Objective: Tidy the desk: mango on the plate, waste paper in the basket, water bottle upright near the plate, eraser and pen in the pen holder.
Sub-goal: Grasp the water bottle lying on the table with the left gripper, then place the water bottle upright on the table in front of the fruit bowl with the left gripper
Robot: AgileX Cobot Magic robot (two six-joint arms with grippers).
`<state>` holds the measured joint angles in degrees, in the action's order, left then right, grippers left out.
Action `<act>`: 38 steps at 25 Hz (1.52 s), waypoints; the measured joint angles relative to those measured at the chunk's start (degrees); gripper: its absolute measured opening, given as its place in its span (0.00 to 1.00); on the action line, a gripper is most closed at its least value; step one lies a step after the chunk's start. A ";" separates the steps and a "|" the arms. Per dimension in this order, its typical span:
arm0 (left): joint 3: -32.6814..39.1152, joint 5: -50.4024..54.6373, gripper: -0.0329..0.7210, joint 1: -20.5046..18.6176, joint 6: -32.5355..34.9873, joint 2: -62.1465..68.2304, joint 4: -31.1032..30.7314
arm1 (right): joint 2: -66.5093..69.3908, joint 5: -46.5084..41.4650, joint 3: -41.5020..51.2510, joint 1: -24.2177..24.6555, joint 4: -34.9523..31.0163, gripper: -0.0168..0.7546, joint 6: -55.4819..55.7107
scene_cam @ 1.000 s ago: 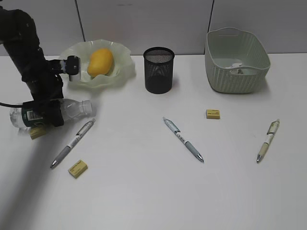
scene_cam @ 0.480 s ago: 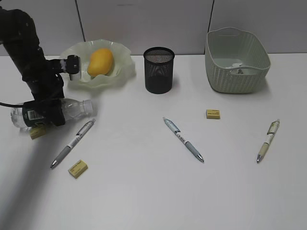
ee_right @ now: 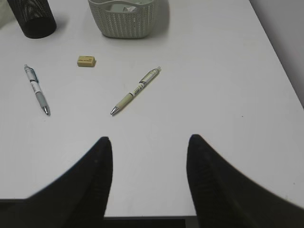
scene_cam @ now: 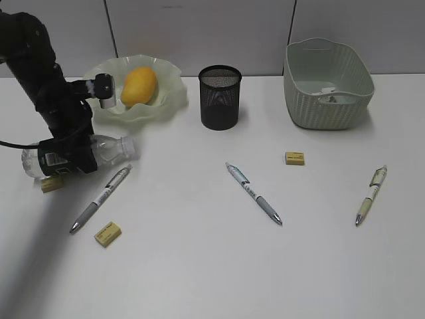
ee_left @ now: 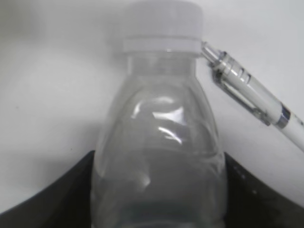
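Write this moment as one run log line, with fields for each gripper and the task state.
left gripper: closing on bottle, lying on desk | right gripper: open, holds nothing | mango: on plate | pens, erasers: not in holder

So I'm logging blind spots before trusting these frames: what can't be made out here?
- Water bottle: base and label cut off by the left wrist view's lower edge; left gripper covers the label in the exterior view.
- Eraser under that gripper: half hidden.
- Basket: contents too small to identify.
- Right gripper: outside the exterior view.
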<state>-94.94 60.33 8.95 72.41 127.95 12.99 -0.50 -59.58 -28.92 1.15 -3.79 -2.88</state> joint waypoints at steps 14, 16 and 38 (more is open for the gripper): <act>0.00 -0.17 0.73 0.00 -0.06 0.00 2.64 | 0.00 0.00 0.00 0.00 0.00 0.55 0.00; 0.00 0.12 0.73 0.00 -0.11 -0.06 4.04 | 0.00 0.00 0.00 0.00 0.00 0.55 0.00; 0.00 4.59 0.73 0.00 -9.65 -7.69 13.81 | 0.00 0.00 0.00 0.00 0.00 0.55 -0.04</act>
<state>-94.94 64.92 8.95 62.76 120.26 26.80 -0.50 -59.58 -28.92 1.15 -3.79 -2.93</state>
